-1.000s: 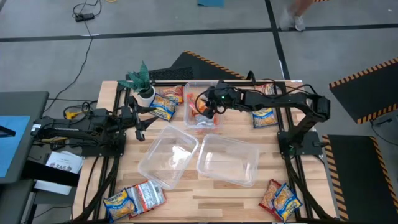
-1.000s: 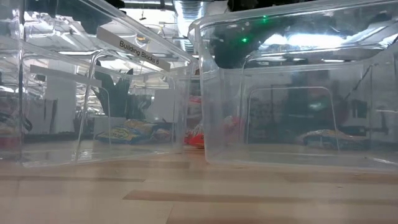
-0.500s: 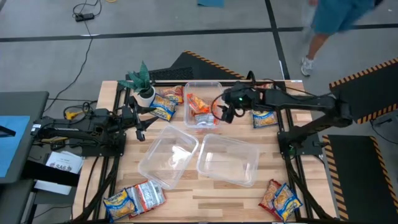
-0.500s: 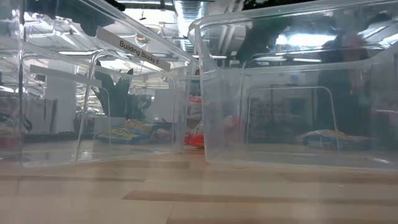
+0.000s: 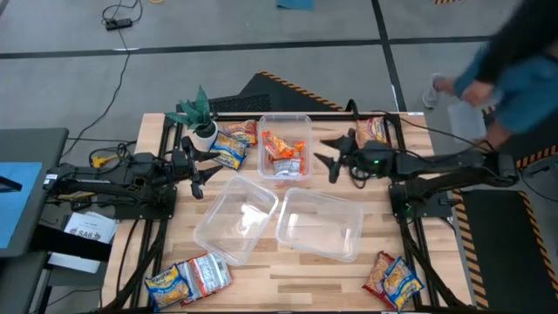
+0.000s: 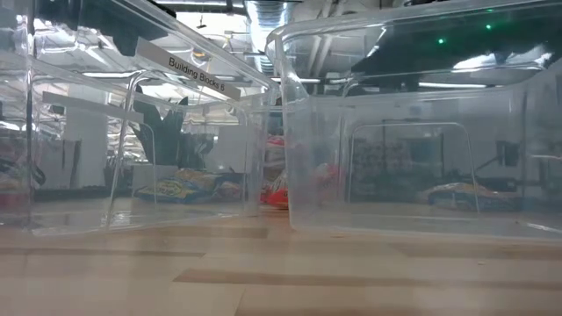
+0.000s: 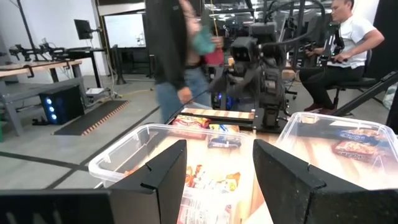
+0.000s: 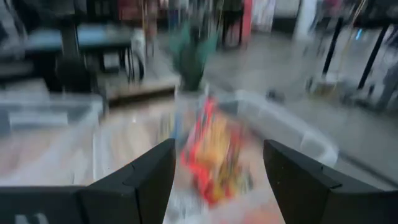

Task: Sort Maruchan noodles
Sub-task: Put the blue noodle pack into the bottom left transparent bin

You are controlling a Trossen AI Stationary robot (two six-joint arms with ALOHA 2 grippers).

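Right gripper (image 5: 328, 153) spread, empty, just beside the far tub (image 5: 284, 119) | orange noodle packets (image 5: 282, 148) lie in that tub straight ahead of your gripper | light, crinkly, slippery: pinch a flat edge, gently | left gripper (image 5: 197, 168) spread, parked beyond the tub near the plant (image 5: 199, 113).

Even, bright overhead light falls on the worktop (image 5: 261, 262), with only faint shadows. Beside its far right corner a passing person (image 5: 514, 70) is smeared by motion. In the low view, ceiling lights glare off the clear tubs (image 6: 404, 132), and reflections muddle what lies behind them. The right wrist view is heavily motion-blurred; the orange packets (image 8: 214, 155) beyond the jaws are streaked.
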